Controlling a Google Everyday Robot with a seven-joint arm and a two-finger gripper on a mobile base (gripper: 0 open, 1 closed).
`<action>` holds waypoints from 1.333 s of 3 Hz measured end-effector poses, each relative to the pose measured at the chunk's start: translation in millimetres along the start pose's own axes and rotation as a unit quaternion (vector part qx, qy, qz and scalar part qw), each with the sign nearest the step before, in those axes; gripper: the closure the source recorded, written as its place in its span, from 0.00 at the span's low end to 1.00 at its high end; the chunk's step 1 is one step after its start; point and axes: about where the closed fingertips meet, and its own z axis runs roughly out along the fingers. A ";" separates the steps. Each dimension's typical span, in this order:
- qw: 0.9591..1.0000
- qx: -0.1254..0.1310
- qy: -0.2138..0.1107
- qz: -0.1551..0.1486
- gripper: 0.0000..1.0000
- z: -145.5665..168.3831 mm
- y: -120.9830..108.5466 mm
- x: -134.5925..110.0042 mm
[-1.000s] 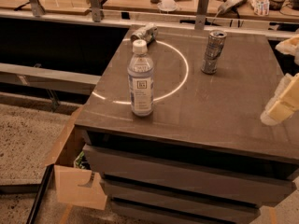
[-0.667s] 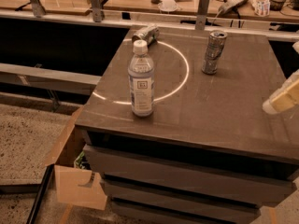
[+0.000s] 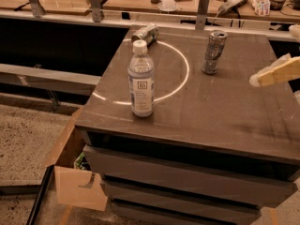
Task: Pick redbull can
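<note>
The redbull can [image 3: 213, 52] stands upright at the back right of the dark cabinet top [image 3: 220, 111]. It is slim and silver with darker checkered panels. My gripper [image 3: 269, 75] shows as a pale yellowish piece at the right edge of the view. It hovers above the top, to the right of the can and a little nearer to me, well apart from it. It holds nothing that I can see.
A clear water bottle [image 3: 141, 78] with a white cap stands at the front left of the top. A stubbier grey can [image 3: 145, 33] lies on its side at the back edge. A cluttered wooden bench [image 3: 187, 1] runs behind. A cardboard box [image 3: 77, 186] sits on the floor at the left.
My gripper has moved at the right edge of the view. The can, the bottle and the lying can have not moved.
</note>
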 end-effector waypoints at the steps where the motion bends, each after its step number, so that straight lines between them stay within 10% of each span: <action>1: 1.000 0.000 -0.004 -0.003 0.00 4.7 -0.9 -0.5; 4: 0.997 -0.013 -0.069 0.034 0.00 66.8 5.0 -10.4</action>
